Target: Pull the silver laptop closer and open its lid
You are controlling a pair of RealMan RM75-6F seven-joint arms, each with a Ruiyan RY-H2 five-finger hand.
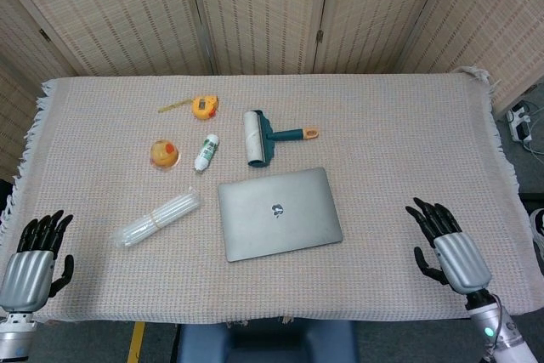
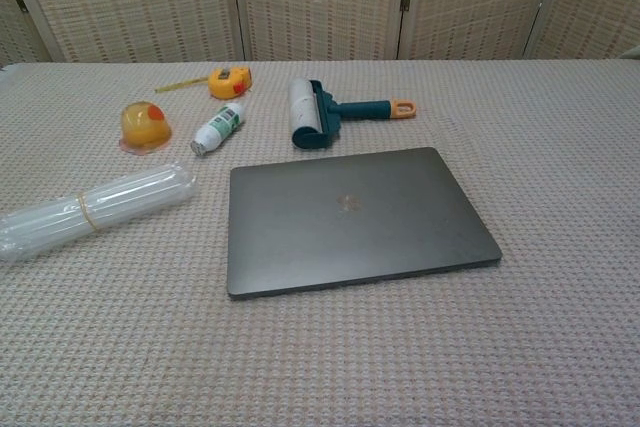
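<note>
You won't find any readable words or numbers here. The laptop [image 1: 279,212] carries only a small logo at the middle of its closed lid, no lettering. The white bottle [image 2: 218,128], just beyond the laptop's back-left corner, has a green label that may bear print, but it's too small to read.

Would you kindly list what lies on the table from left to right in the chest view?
Bundle of clear tubes → yellow dome toy → small white bottle → lint roller. The tape measure and laptop overlap others sideways, so I leave them out.
</note>
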